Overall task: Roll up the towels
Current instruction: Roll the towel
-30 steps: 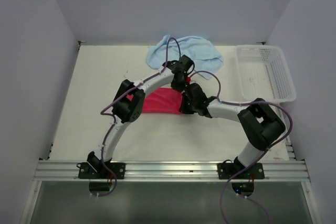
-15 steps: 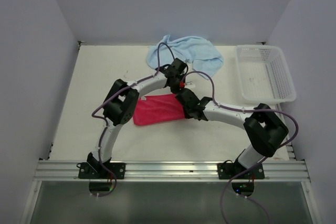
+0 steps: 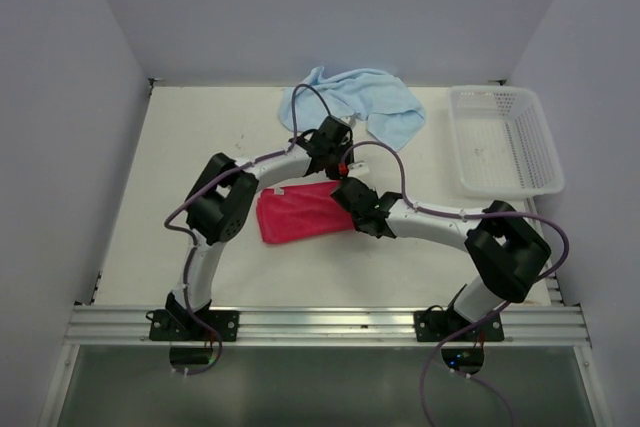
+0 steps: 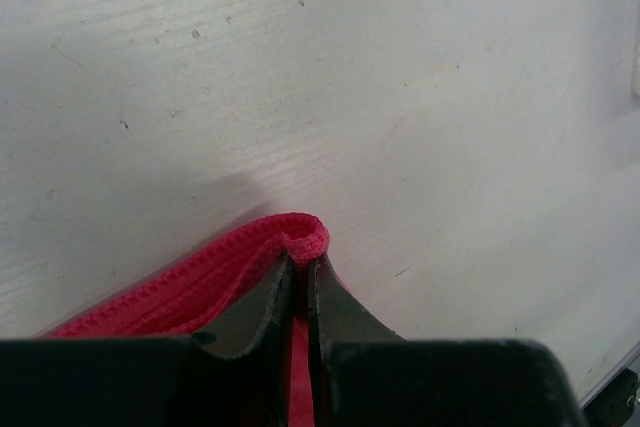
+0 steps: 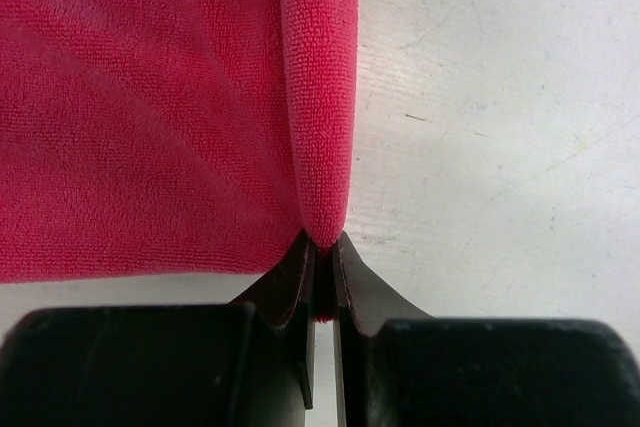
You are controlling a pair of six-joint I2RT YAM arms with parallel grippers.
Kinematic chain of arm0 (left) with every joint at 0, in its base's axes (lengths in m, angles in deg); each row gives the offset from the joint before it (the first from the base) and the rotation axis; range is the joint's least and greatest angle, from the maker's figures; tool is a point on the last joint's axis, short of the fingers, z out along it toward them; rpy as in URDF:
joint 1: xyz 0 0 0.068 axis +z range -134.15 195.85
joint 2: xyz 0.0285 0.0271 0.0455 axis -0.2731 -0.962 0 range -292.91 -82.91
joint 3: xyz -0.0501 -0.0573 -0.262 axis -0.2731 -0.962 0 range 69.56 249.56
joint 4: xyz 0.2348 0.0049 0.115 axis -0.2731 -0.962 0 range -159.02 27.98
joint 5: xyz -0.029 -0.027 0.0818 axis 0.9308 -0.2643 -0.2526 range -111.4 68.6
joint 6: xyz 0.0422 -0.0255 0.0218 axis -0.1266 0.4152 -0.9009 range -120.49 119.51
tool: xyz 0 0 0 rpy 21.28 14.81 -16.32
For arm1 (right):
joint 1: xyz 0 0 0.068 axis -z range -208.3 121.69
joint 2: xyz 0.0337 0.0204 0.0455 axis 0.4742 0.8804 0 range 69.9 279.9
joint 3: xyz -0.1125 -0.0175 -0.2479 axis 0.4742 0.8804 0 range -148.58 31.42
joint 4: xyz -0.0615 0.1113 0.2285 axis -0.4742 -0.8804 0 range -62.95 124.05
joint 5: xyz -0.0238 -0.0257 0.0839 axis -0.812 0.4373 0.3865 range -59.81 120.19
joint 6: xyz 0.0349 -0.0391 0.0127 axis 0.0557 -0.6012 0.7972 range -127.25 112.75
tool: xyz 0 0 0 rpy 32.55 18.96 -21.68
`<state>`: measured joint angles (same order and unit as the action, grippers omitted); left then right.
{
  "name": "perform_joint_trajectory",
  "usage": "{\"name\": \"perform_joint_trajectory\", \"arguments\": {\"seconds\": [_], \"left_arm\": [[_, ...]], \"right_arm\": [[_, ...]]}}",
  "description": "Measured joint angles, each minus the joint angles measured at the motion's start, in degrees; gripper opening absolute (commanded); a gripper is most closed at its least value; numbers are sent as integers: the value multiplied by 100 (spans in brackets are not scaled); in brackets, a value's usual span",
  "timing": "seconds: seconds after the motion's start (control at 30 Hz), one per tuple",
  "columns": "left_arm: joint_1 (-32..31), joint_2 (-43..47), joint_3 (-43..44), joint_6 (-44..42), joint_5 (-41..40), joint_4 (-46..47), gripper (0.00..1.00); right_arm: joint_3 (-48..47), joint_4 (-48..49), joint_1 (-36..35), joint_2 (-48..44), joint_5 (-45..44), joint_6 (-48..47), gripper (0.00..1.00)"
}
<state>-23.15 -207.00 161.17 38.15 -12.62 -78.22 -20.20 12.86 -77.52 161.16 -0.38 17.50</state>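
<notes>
The red-pink towel (image 3: 298, 214) lies folded flat on the white table, left of centre. My left gripper (image 3: 336, 162) is shut on its far right corner; the wrist view shows the red hem (image 4: 300, 237) pinched between the jaws. My right gripper (image 3: 347, 197) is shut on the near right corner; its wrist view shows the folded red edge (image 5: 320, 97) running away from the jaws. The light blue towel (image 3: 355, 102) lies crumpled at the back of the table, free of both grippers.
A white mesh basket (image 3: 503, 140) stands at the back right. Grey walls close in the table on three sides. The arms' bases sit on a metal rail (image 3: 320, 325) at the near edge.
Both grippers have moved up slightly, still holding the red-pink towel. The towel is still about as spread out as before.
</notes>
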Motion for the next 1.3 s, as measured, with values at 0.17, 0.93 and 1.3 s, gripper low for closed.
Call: {"name": "perform_joint_trajectory", "arguments": {"seconds": [0.17,0.93,1.3], "left_arm": [[0,188,-155,-28,-37,70,0],[144,404,-817,-186,-199,616,0],[334,407,-918,-243,-236,968,0]], "right_arm": [[7,20,-61,28,-42,-20,6],[278,343,-109,-363,426,227,39],[481,455,424,-1482,1316,610,45]]}}
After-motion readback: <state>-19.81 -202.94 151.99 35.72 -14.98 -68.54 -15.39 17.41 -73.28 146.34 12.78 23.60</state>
